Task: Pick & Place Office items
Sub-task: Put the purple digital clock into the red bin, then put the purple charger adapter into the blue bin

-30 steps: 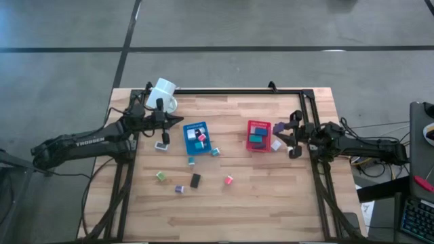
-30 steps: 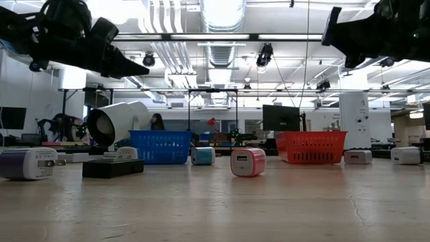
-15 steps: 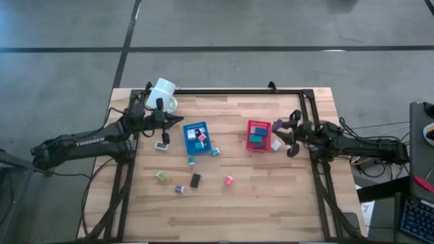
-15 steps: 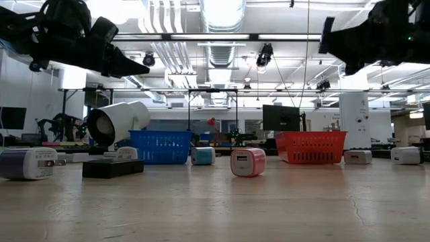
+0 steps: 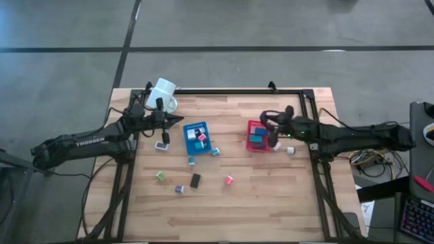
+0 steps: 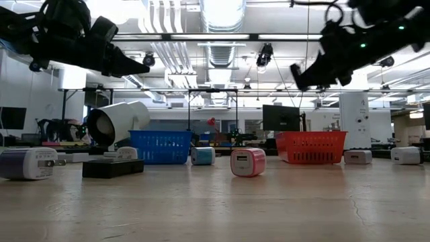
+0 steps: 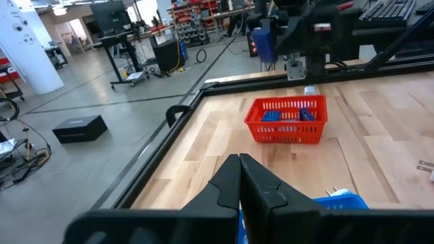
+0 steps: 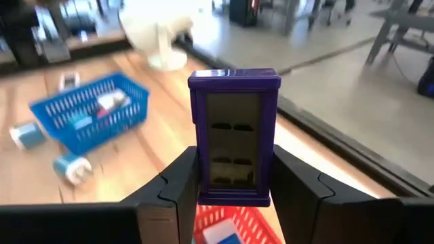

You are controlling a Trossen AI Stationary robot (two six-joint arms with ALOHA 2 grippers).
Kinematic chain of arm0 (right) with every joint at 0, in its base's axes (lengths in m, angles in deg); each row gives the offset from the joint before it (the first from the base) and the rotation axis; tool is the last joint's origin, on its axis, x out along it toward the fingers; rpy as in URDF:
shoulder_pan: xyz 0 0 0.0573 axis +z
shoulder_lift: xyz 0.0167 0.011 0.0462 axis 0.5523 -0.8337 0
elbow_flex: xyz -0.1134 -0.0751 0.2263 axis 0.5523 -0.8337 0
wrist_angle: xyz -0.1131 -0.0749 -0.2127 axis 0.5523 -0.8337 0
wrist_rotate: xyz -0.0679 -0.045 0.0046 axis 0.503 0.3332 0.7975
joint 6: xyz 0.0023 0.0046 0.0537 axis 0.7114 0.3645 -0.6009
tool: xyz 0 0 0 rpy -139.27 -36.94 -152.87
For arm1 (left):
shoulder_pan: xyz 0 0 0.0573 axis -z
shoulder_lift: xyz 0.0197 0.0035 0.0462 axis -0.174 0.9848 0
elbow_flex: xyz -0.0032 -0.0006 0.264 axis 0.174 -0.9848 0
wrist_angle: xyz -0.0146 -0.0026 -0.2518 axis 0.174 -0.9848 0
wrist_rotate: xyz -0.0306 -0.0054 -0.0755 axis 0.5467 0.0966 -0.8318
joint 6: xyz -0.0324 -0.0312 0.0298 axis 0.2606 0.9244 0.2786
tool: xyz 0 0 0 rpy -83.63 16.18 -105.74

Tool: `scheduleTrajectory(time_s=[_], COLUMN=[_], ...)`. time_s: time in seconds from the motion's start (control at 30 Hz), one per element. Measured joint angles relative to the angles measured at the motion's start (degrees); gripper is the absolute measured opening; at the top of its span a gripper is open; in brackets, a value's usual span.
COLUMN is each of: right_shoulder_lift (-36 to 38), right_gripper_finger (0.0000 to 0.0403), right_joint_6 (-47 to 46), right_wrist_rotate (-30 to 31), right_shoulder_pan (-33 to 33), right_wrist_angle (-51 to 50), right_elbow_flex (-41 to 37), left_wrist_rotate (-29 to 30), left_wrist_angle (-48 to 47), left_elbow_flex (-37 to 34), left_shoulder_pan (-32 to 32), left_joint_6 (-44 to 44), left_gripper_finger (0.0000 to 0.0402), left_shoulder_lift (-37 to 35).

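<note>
Right now the right end effector (image 8: 234, 179) is pinching a purple block (image 8: 234, 132) upright between its fingers, hovering above the red basket (image 5: 258, 136) on the bench (image 5: 271, 196). Left end effector (image 7: 239, 177) is sitting pressed together, holding nothing, near the white mug (image 5: 163, 93) and just beside the blue basket (image 5: 196, 137). Other small blocks are lying loose on the bench: pink (image 5: 229, 179), black (image 5: 195, 180), green (image 5: 161, 176).
</note>
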Motion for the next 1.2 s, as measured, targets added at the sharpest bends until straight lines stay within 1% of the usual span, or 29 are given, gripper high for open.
scheduleTrajectory(time_s=[0.2,0.3,0.4,0.5,0.73,0.87,0.97,1.03,1.2], right_shoulder_lift=[-13.4,-19.4,-23.8,-26.5,-30.6,-32.8,-33.5,-33.6,-33.7], right_gripper_finger=[0.0137,0.0137,0.0137,0.0137,0.0137,0.0137,0.0139,0.0161,0.0233], right_joint_6=[-1.6,-2.5,-2.4,-2.1,-2.9,-2.9,-2.9,-2.9,-4.4], right_wrist_rotate=[0.1,0.0,-1.4,-2.8,-8.7,-9.0,-7.9,-7.3,-7.2], right_shoulder_pan=[0.0,0.0,0.0,0.0,0.0,0.0,0.0,0.0,0.0], right_wrist_angle=[-11.1,-17.2,-19.7,-22.1,-25.6,-26.5,-26.6,-26.3,-26.3], right_elbow_flex=[9.0,12.0,14.2,15.7,17.9,18.2,18.9,19.2,19.2], left_wrist_rotate=[0.0,0.0,0.0,0.0,0.0,0.0,0.0,0.0,0.0], left_wrist_angle=[-0.5,-0.5,-0.5,-0.5,-0.5,-0.5,-0.5,-0.5,-0.5], left_elbow_flex=[0.0,0.0,0.0,0.0,0.0,0.0,0.0,0.0,0.0], left_shoulder_pan=[0.0,0.0,0.0,0.0,0.0,0.0,0.0,0.0,0.0], left_joint_6=[0.2,0.1,0.2,0.2,0.2,0.2,0.2,0.2,0.2], left_gripper_finger=[0.0005,0.0005,0.0005,0.0005,0.0005,0.0005,0.0005,0.0005,0.0005], left_shoulder_lift=[0.0,0.0,0.0,0.0,0.0,0.0,0.0,0.0,0.0])
